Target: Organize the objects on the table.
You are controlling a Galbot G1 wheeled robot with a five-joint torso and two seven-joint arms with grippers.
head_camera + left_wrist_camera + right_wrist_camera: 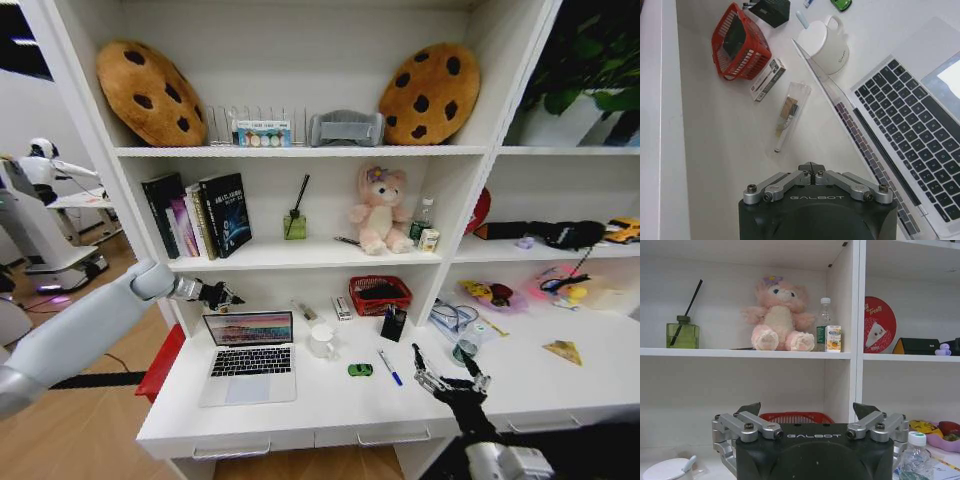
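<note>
The silver laptop [248, 355] stands open at the left of the white table [330, 402]. To its right lie a green toy car [360, 370] and a blue pen [390, 367]. A clear white-capped bottle [466, 342] stands farther right. My left gripper [222, 295] hovers behind the laptop's screen, shut and holding nothing; its fingertips [811, 167] meet to the left of a wrapped pen [789, 114] next to the laptop [900, 150]. Over the table's front right, my right gripper [450, 378] is open and holds nothing. Its wrist view shows the bottle [914, 460] beside it.
A white mug [322, 342], a black pen holder [393, 323], a red basket [380, 294] and a small box [768, 79] sit to the right of the laptop. Shelves above hold books, a pink plush bear [377, 208] and cookie cushions. Colourful clutter covers the right desk section.
</note>
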